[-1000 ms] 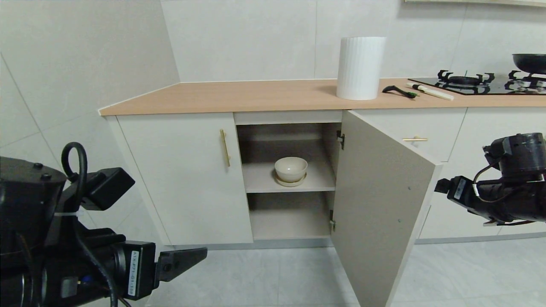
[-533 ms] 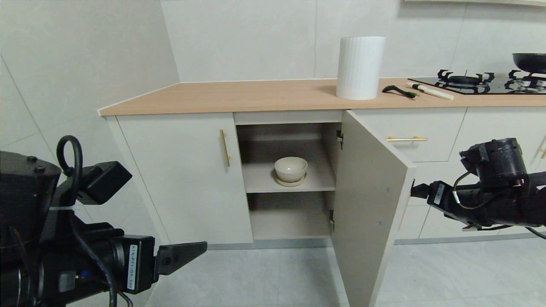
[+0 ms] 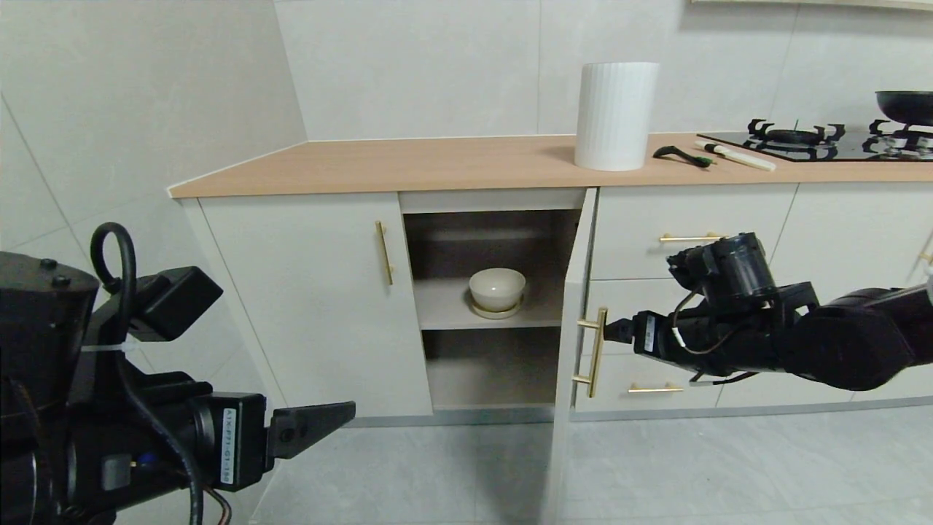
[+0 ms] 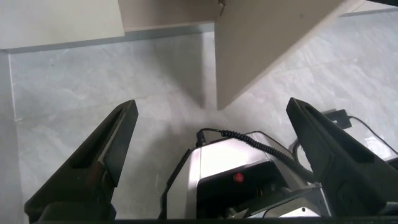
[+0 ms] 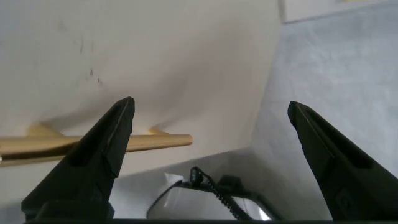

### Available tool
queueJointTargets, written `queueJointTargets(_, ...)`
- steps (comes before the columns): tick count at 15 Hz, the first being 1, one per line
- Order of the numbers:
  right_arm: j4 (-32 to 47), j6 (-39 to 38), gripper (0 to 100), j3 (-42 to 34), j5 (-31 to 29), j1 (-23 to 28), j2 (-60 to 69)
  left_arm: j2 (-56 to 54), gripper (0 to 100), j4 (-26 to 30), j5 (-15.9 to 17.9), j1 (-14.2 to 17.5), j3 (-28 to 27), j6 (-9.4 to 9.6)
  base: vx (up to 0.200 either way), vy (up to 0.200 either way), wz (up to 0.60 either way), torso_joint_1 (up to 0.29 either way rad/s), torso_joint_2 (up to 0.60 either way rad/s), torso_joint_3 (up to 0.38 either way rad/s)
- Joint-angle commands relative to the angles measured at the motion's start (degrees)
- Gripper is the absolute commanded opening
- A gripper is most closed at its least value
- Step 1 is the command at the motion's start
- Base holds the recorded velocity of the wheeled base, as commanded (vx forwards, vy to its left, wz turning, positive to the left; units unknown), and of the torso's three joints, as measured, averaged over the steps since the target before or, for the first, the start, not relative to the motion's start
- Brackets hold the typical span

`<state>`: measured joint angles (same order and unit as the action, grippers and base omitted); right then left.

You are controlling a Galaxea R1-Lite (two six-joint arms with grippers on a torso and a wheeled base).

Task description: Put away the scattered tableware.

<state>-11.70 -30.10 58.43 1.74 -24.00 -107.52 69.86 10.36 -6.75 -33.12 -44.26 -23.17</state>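
A beige bowl (image 3: pixel 497 288) sits on a small plate (image 3: pixel 496 313) on the middle shelf of the open cabinet. The cabinet door (image 3: pixel 573 292) stands nearly edge-on to me, partly swung in. My right gripper (image 3: pixel 617 329) is open just outside the door, level with its gold handle (image 3: pixel 594 351). In the right wrist view the open gripper (image 5: pixel 210 106) faces the door face (image 5: pixel 155 56) with the handle (image 5: pixel 93 144) close ahead. My left gripper (image 3: pixel 328 423) hangs low at the left, open and holding nothing, above the floor (image 4: pixel 211 104).
On the counter stand a tall white ribbed cylinder (image 3: pixel 616 115), a black peeler (image 3: pixel 681 155) and a white-handled tool (image 3: pixel 736 156). A gas hob (image 3: pixel 824 142) with a pan (image 3: pixel 907 106) is at far right. Drawers (image 3: pixel 685 233) lie right of the cabinet, a shut door (image 3: pixel 306 306) left.
My right arm has moved left against the cabinet door, and the door has swung from wide open to nearly edge-on. The left arm has barely shifted.
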Motion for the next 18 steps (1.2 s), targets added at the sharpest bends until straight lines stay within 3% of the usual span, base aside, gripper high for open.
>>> queueJointTargets(1, 0.2, 1.4, 100, 4.4, 0.0, -1.6, -5.8, 0.4, 100, 0.0, 0.0, 0.0, 0.1, -0.03, 0.0, 0.0, 0.0, 0.0, 0.0, 0.0)
queueJointTargets(9, -0.8, 0.8, 100, 15.7, -0.1, -4.3, -15.9, 0.6, 100, -0.6, 0.0, 0.0, 0.3, -0.47, 0.0, 0.0, 0.0, 0.0, 0.0, 0.0)
queueJointTargets(18, -1.4, -10.2, 100, 23.7, -0.3, -4.7, -21.7, 1.1, 100, -0.5, 0.1, 0.0, 1.4, 0.15, 0.022, 0.0, 0.0, 0.001, 0.0, 0.0)
